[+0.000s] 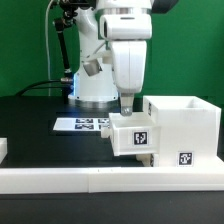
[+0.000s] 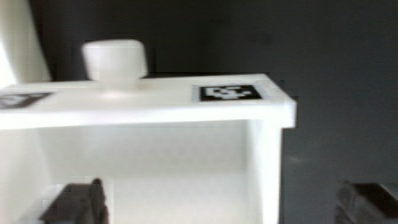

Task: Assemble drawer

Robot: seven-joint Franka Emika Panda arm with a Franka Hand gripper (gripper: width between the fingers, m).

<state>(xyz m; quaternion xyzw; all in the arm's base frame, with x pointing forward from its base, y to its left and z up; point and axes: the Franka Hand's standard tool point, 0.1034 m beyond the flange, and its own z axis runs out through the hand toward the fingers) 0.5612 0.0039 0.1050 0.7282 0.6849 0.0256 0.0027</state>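
The black table (image 1: 30, 125) lies open on the exterior view's left, bounded in front by the long white border rail (image 1: 60, 178). The marker board (image 1: 82, 124) lies flat behind. The tall drawer shell (image 1: 185, 130) stands against the rail on the exterior view's right; a small tray (image 1: 133, 134) sticks out of its left side. The gripper (image 1: 128, 108) hangs directly over the tray, jaws spread wide in the wrist view, one side wall of the tray between them, ungripped; its knob (image 2: 114, 62) sticks out sideways.
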